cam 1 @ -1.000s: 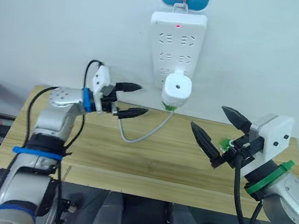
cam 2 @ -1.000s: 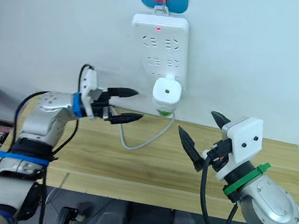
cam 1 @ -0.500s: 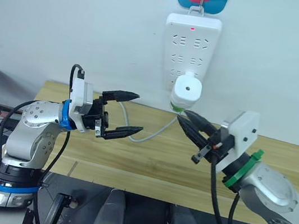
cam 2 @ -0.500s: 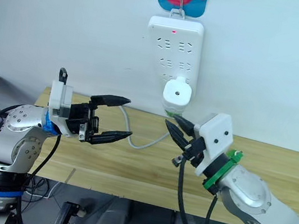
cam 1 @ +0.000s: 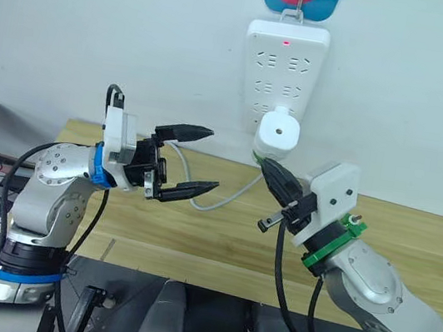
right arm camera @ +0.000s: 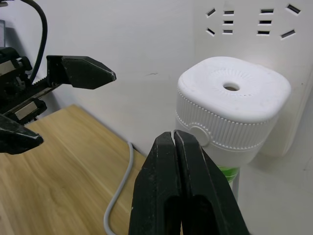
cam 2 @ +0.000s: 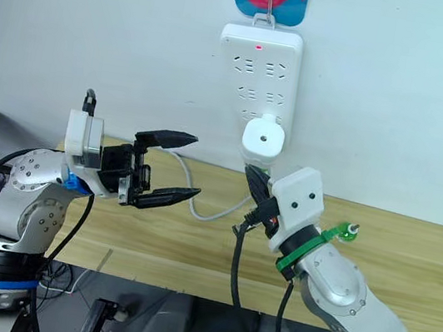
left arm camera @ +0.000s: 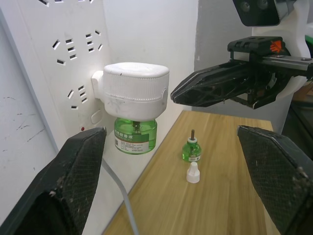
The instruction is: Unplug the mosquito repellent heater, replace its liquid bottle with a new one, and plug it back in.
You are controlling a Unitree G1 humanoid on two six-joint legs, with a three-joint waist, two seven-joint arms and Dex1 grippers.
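Hanging plugged into the white power strip [cam 1: 282, 75] on the wall: the mosquito repellent heater [cam 1: 278, 133], a white rounded unit, a green liquid bottle [left arm camera: 135, 136] screwed in beneath it, green fluid visible through its wall and a label across the front.

Standing on the wooden table [cam 1: 219, 233]: a second, smaller green bottle [left arm camera: 191, 149], uncapped, wick upright; just beside it, a small white cap [left arm camera: 193, 173], apart from the bottle.

My left gripper [cam 1: 193, 160]: fingers spread wide, holding nothing, raised over the table to the left of the heater, tips pointing toward it.

My right gripper [cam 1: 274, 174]: fingers pressed together on nothing, tips just beside the heater's white body; in the right wrist view the closed fingers [right arm camera: 182, 191] stand in front of the heater's ribbed side.

Grey cable [cam 1: 230, 194]: runs from the strip down onto the table.

Since half a second ago: my right gripper has shut and drawn nearer the heater; the left has risen slightly. Heater unmoved.
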